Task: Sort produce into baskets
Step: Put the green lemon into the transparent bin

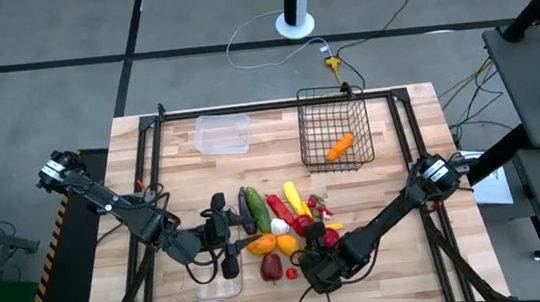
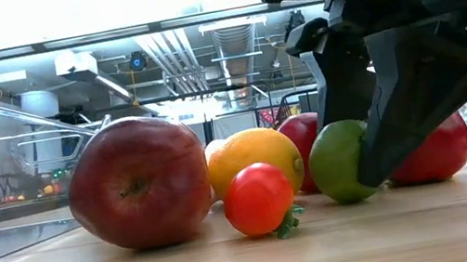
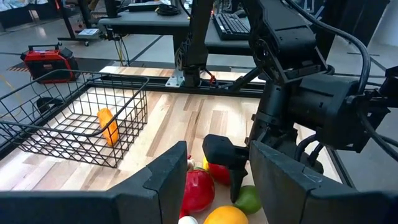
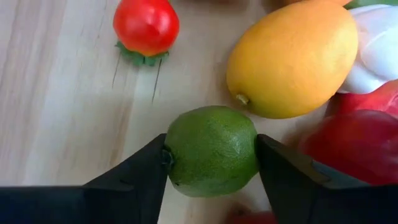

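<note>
- Sorting has barely begun: you have one orange carrot (image 1: 340, 147) lying in the tall black wire-mesh basket (image 1: 333, 129), and that is all that counts as done.
- The small clear squarish plastic tub (image 1: 222, 134) at the far side of the wooden counter (image 1: 406, 197) looks empty, and the long clear plastic tray (image 1: 212, 289) at the near edge shows nothing inside.
- Your right pincer (image 4: 211, 158) is down at the near end of the produce pile (image 1: 283, 225), its fingers touching both sides of a round green lime (image 4: 211, 149) that sits on the counter beside a yellow lemon (image 4: 292, 59).
- Your left pincer (image 3: 214, 180) hangs spread and empty, just beside the pile.
- Left for you: the lime and nearly the whole pile.
</note>
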Motion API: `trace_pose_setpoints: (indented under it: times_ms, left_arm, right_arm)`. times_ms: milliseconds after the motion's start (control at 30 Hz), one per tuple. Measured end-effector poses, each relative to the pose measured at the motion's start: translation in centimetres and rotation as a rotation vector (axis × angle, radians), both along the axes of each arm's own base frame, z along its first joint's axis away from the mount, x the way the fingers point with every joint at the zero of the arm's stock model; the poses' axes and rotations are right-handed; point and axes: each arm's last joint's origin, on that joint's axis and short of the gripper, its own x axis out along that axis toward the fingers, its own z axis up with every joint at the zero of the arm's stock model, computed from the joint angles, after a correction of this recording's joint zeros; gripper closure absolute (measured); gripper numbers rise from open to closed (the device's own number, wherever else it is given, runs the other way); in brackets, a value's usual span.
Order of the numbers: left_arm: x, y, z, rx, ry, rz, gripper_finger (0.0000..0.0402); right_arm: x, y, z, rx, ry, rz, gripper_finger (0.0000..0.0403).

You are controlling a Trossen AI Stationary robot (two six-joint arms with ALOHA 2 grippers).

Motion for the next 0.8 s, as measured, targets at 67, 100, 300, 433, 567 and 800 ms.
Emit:
trace_pose_setpoints:
  times_ms: [67,100,300,433,567,800]
  left_arm:
    - [0.0,0.0,0.0,0.0,0.0,0.0,0.0244]
    - [0.0,0.0,0.0,0.0,0.0,0.0,0.0244]
    - [0.0,0.0,0.0,-0.005,0.0,0.001,0.0244]
    - [0.0,0.0,0.0,-0.004,0.001,0.001,0.0244]
    - [-0.1,0.1,0.0,0.001,0.008,0.001,0.0244]
    - [-0.7,0.5,0.0,0.033,0.05,0.014,0.0244]
  right_arm:
    - [-0.1,0.0,0.3,0.011,-0.005,0.0,0.0194]
    - [-0.1,0.0,0.7,0.019,-0.012,-0.004,0.0193]
    - [-0.8,-0.3,4.4,0.105,-0.085,-0.024,0.0188]
    - [-1.6,-0.8,7.7,0.15,-0.161,-0.024,0.019]
    - [-2.2,-1.7,10.5,0.179,-0.234,-0.021,0.0189]
    - [-3.3,-3.1,14.2,0.164,-0.359,-0.004,0.0189]
